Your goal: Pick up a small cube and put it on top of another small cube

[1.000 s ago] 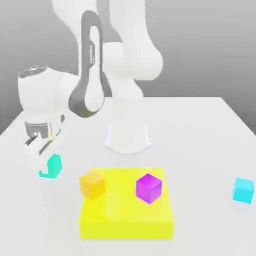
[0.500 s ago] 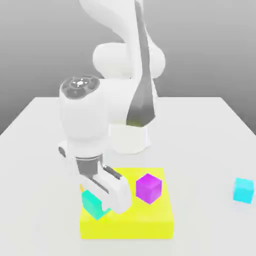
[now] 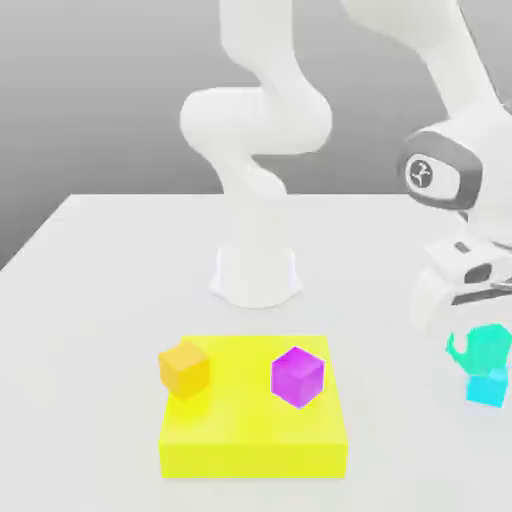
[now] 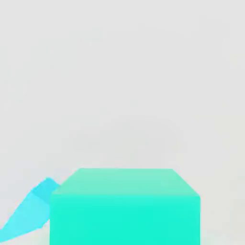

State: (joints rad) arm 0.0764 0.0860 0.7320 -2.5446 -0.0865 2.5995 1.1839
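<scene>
We carry the teal cube (image 3: 487,347) clenched between our fingers (image 3: 462,352), and it hangs at the exterior view's right, above and off to one side of the cyan cube (image 3: 487,388) on the white table (image 3: 110,270). The two are still clearly apart. In the hand view the teal cube (image 4: 124,206) hides only a small part of the cyan cube (image 4: 28,210), which shows at its left, so a slight sideways correction may precede lowering.
</scene>
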